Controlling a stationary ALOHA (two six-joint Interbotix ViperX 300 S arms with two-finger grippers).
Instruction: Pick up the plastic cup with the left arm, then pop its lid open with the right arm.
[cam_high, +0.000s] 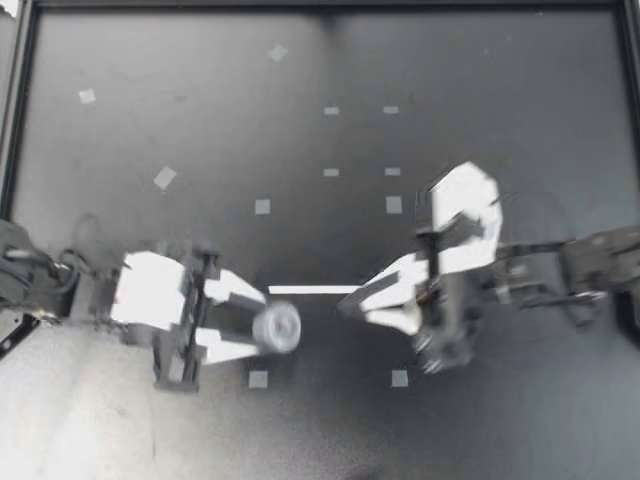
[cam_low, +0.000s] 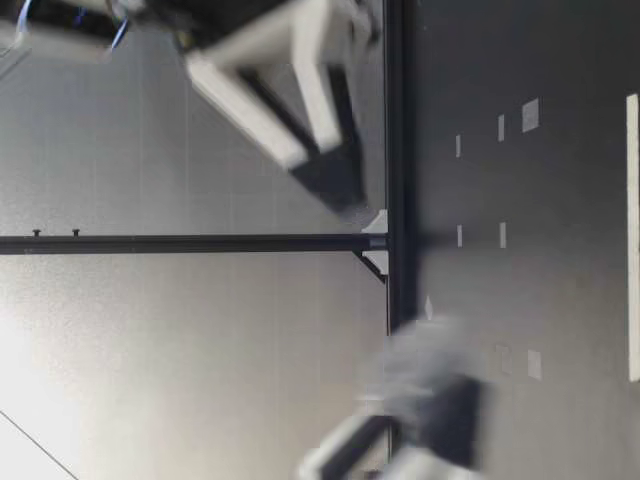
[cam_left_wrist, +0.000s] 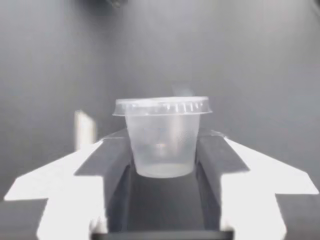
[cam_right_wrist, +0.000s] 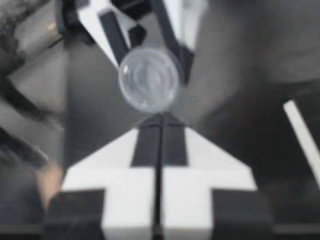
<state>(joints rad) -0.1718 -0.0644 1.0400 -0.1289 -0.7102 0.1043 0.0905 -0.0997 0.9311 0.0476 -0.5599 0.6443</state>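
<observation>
"Cup (cam_high: 277, 327) seen from above: where is it?"
"Near the middle of the bench (cam_high: 480, 90), toward the near edge. My left gripper (cam_high: 265, 323) has its fingers clamped on its sides. My right gripper (cam_high: 345, 303) points at it from the right, fingers pressed together, with a gap between tips and cup. A white strip (cam_high: 315, 290) lies just beyond that gap."
"And from bench height?"
"My right gripper (cam_low: 312, 148) hangs well above the surface. My left gripper (cam_low: 430, 405) is a blur lower down, but the cup is lifted off the bench."
"Left wrist?"
"The cup (cam_left_wrist: 162, 142) stands upright between the fingers (cam_left_wrist: 107, 170). Both touch it, and the lid (cam_left_wrist: 162, 106) is seated on the rim."
"Right wrist?"
"The fingers (cam_right_wrist: 135, 150) are tight together with nothing between them. The cup (cam_right_wrist: 149, 85) is just ahead of their tips, lid toward them, held by the left gripper's fingers (cam_right_wrist: 112, 40)."
"How far along, then?"
"The grasp looks done. The lid is on, and the right fingers have not touched it."
</observation>
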